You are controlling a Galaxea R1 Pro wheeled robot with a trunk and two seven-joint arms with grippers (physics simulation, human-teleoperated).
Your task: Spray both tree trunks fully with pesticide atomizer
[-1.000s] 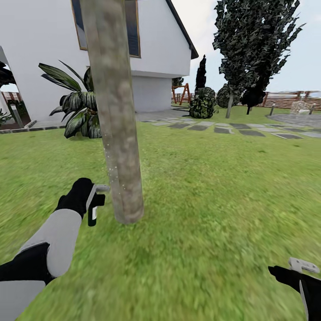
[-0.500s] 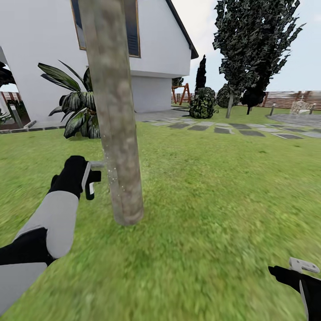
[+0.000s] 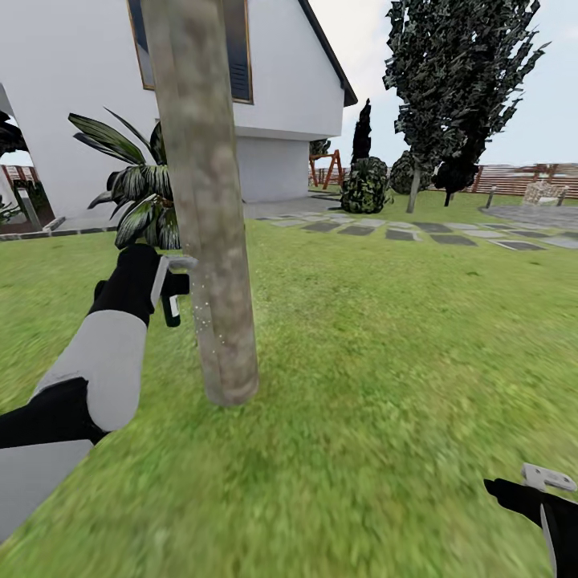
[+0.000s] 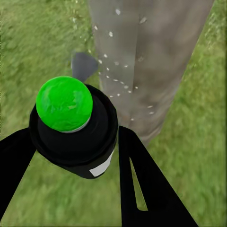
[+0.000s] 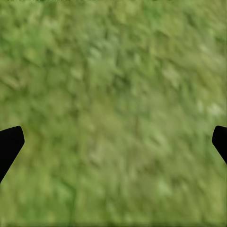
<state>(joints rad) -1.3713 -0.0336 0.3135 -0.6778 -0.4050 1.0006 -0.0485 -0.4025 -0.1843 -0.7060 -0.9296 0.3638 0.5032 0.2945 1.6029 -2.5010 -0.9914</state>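
Head view: the left gripper (image 3: 170, 282), clamped on the atomizer (image 3: 171, 303), had risen higher beside the trunk (image 3: 210, 241), at its 9 o'clock. White specks (image 4: 118, 80) dotted the bark. The right gripper (image 3: 546, 482), fingers spread, had stayed low over grass (image 3: 385, 361).

Grey-white left arm (image 3: 104, 369) — black joints (gloved look)

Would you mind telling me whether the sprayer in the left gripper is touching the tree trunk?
Apart. In the left wrist view, grass shows between the sprayer, clamped in the left gripper, and the speckled trunk beyond it.
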